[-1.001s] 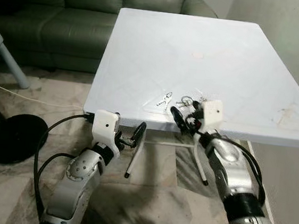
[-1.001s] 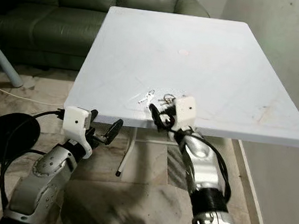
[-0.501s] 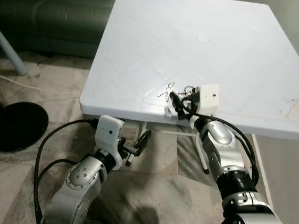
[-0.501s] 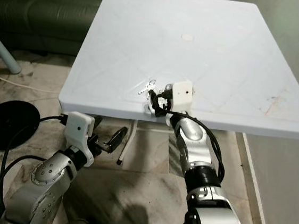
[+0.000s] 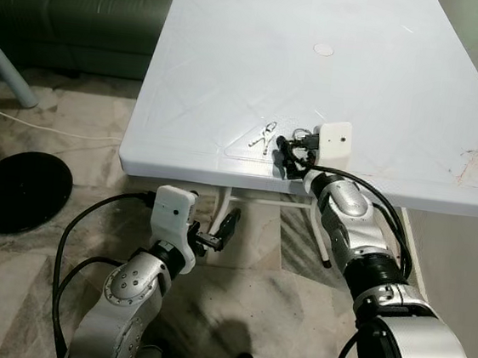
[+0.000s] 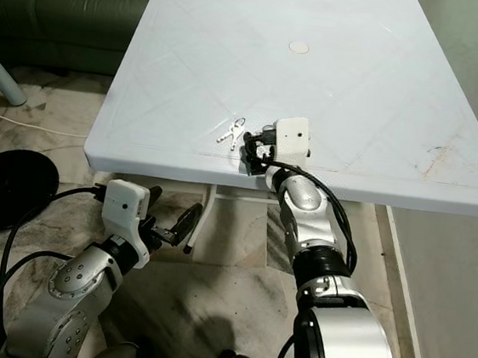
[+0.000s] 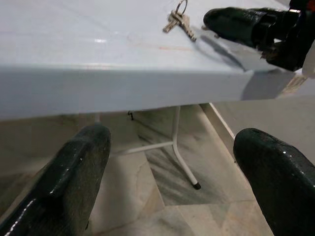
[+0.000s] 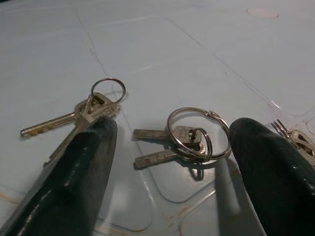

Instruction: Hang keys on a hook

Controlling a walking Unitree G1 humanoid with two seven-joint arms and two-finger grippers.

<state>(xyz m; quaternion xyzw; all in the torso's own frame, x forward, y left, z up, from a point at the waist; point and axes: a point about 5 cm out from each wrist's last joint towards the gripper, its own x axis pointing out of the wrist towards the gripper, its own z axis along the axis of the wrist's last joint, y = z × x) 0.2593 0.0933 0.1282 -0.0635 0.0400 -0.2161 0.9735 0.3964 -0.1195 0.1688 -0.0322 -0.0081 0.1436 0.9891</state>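
Observation:
Near the front edge of the white table lie small sets of silver keys. One pair lies loose to the left. A bunch on a ring rests flat between the fingers of my right gripper, which is open and low over the tabletop. The right wrist view also catches another key just beyond the far finger. My left gripper hangs open below the table's front edge, holding nothing, and its wrist view looks across at the keys.
A dark green sofa stands behind the table at the left. On the tiled floor to the left are a black round base and a white cable. The table's thin white legs stand under its front edge.
The camera has come closer and tilted down. My right gripper has moved forward from the table's edge onto the top, and now straddles the ringed keys. The left gripper stays under the edge.

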